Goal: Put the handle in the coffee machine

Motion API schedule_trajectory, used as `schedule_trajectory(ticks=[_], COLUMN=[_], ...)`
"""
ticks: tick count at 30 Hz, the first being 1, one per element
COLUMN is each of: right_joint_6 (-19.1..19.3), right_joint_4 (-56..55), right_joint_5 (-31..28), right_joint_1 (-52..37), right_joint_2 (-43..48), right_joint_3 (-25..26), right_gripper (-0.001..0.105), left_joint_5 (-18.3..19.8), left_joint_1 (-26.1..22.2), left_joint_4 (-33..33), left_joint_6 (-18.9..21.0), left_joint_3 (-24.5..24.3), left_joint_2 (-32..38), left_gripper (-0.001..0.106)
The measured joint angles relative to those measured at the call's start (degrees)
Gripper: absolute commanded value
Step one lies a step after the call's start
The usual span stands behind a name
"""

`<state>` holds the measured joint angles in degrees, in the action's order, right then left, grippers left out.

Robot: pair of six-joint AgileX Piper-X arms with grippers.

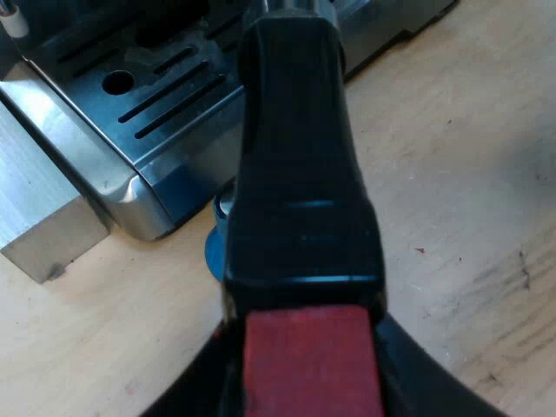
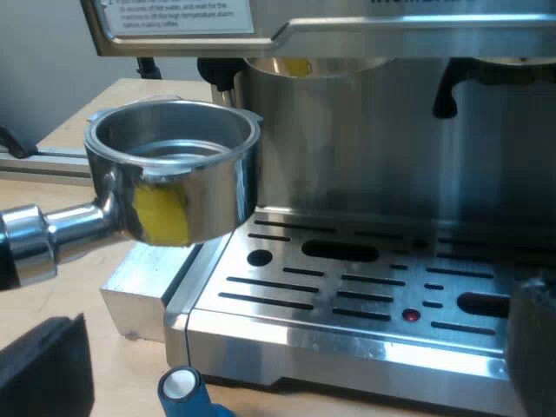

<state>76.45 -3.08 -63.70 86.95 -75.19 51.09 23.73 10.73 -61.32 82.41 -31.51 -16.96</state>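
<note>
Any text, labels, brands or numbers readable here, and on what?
White label on the steel espresso machine, above the drip tray: several printed lines, only partly readable, including "high temperature alarm" and "before making coffee".
Dark lettering on the machine's front panel: cut off, unreadable.
Metal holder with the dark, red-ended handle: no text seen.
</note>
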Motion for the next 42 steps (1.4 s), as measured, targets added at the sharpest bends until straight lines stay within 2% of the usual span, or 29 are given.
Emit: schedule_trajectory(ticks=[5, 11, 20, 23, 33, 36, 42], right_joint_6=[4.8, 5.8, 5.8, 5.8, 5.6, 5.6, 9.6], right_joint_4=[4.9, 11.2, 11.9, 11.9, 11.9, 11.9, 11.9], right_joint_5=[-0.1, -0.1, 0.3, 1.0, 3.4, 3.5, 3.8], right_joint_1=[-0.1, -1.3, -1.7, -1.7, -1.7, -1.7, -1.7], right_joint_2=[-1.9, -4.6, -4.7, -4.7, -4.7, -4.7, -4.7], right_joint_3=[0.0, 0.0, 0.0, 0.0, 0.0, 0.0, 0.0], right_gripper=[0.098, 0.098, 0.098, 0.098, 0.098, 0.098, 0.098], left_joint_5=[0.0, 0.0, 0.0, 0.9, 3.2, 5.5, 6.6], left_joint_1=[0.0, 0.0, 0.0, 0.0, 0.0, 0.0, -0.4], left_joint_4=[0.0, 0.0, 0.0, 0.0, 3.3, 4.6, 6.2], left_joint_6=[0.0, 0.0, -0.5, -2.3, -3.3, -3.3, -3.5], left_joint_3=[0.0, 0.0, 0.0, 0.0, 2.6, 2.8, 3.0], left_joint_2=[0.0, 0.0, 0.0, 0.0, -0.5, -0.5, -2.9], left_gripper=[0.0, 0.0, 0.0, 0.0, 0.0, 0.0, 0.0])
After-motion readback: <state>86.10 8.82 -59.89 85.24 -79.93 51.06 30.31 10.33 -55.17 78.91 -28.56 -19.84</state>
